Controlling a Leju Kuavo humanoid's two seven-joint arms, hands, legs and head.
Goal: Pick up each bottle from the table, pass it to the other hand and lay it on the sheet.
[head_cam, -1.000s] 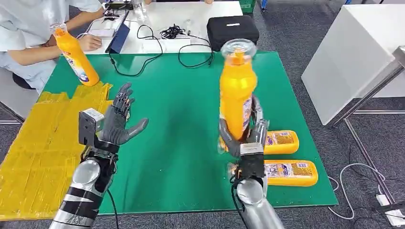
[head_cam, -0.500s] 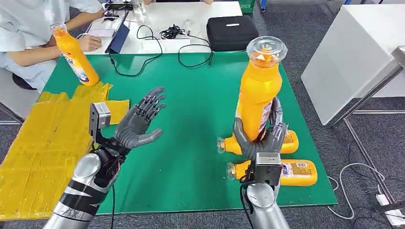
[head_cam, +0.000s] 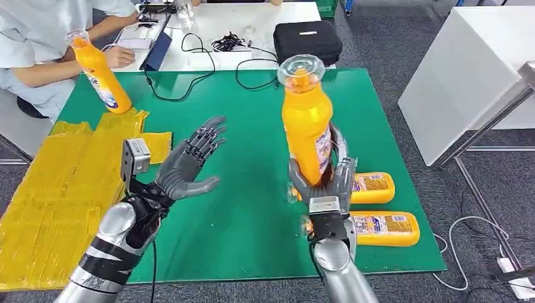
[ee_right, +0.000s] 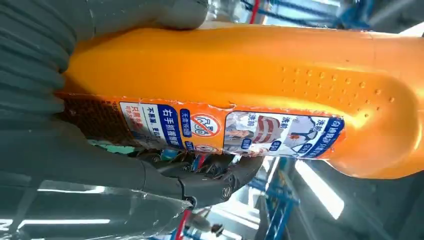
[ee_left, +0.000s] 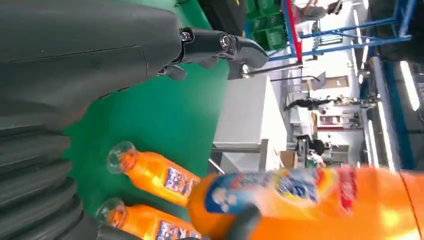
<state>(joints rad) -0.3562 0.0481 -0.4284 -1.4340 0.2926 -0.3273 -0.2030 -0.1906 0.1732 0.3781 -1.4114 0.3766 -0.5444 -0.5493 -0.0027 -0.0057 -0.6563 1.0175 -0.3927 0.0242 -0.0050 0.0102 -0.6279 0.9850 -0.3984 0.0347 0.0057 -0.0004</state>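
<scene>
Here, in the head view, an orange bottle [head_cam: 307,123] with a clear cap is held upright above the green table [head_cam: 246,126] by the right hand [head_cam: 322,180], fingers wrapped round its base. The left hand [head_cam: 186,165] is raised with fingers spread, holding nothing. Two more bottles [head_cam: 369,188] are laid just behind. A fourth bottle [head_cam: 99,74] stands beside the yellow sheet [head_cam: 57,183].

In the left wrist view, the held bottle's label is seen close, blurred.

In the right wrist view, the gripped bottle is opaque orange plastic.
</scene>
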